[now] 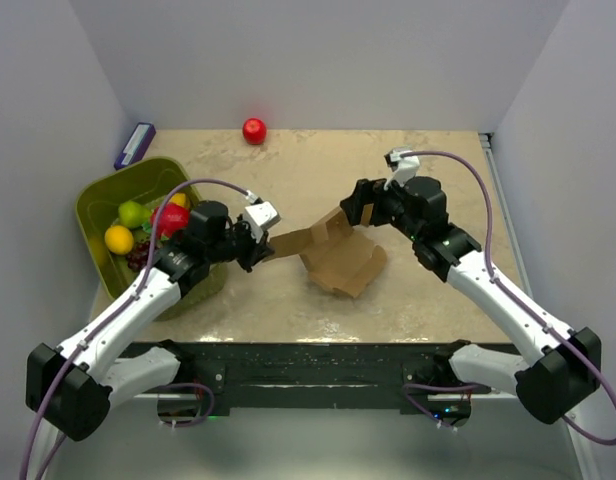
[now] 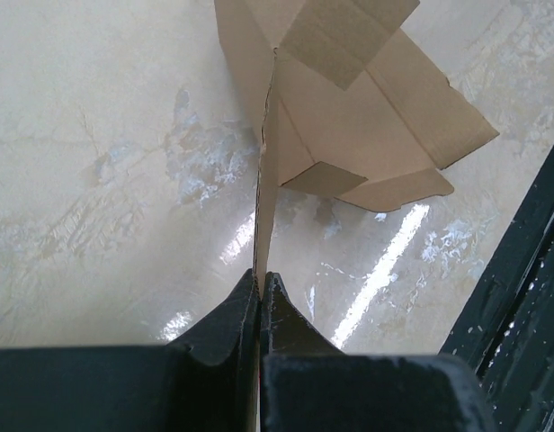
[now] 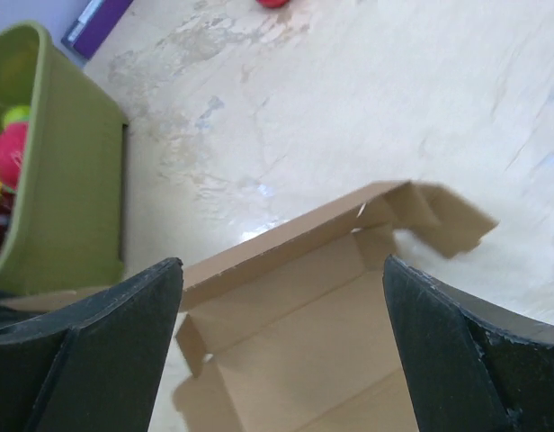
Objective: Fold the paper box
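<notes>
Here the left gripper (image 2: 260, 290) is pinching a side flap of the half-formed paper box (image 1: 340, 258), mid-table (image 1: 318, 160), while the right gripper (image 3: 281, 270) is hovering wide open over its rear wall. Next, probably, it needs to press that wall upright.

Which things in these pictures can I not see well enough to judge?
- Left wrist view: paper box top, cut off by upper edge.
- Right wrist view: box's near side, cut off by lower edge; red ball, mostly cut off by upper edge.
- Top view: purple object at back left, too small to identify.
</notes>
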Tool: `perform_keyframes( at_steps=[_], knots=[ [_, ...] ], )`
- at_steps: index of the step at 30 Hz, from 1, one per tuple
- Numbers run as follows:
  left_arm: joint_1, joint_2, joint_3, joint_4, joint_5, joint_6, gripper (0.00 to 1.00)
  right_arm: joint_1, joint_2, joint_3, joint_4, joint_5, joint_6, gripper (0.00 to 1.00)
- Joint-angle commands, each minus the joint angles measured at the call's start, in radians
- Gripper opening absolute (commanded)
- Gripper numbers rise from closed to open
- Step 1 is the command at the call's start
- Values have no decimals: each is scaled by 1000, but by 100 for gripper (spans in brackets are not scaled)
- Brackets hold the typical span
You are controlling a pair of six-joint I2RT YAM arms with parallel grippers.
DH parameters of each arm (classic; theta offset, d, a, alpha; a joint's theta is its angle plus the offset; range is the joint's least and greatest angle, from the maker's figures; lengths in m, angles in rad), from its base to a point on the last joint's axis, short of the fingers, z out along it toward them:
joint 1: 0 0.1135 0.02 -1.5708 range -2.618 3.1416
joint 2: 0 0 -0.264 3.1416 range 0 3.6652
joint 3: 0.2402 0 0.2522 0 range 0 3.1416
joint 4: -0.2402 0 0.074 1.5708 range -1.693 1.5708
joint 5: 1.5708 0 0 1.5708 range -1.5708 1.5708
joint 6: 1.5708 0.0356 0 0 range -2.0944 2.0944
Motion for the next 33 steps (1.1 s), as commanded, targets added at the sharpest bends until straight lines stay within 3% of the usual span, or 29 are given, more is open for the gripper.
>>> perform_keyframes(
  at_steps=[1,3,7,15,22,33],
  knots=[
    [27,47,93,-58,166,55,0,1,-7,25,-57,-59,-442,94],
    [36,59,114,-78,192,75,0,-1,-22,-9,-68,-127,-606,92],
    [66,73,137,-118,248,97,0,1,-73,-90,77,-191,-692,92],
    [79,90,145,-133,283,115,0,1,-39,-53,87,-237,-922,93],
    [89,93,144,-125,277,118,0,4,44,11,-27,-324,-952,89],
    [103,117,168,-145,312,137,0,5,81,6,-10,-390,-953,85]
  ],
)
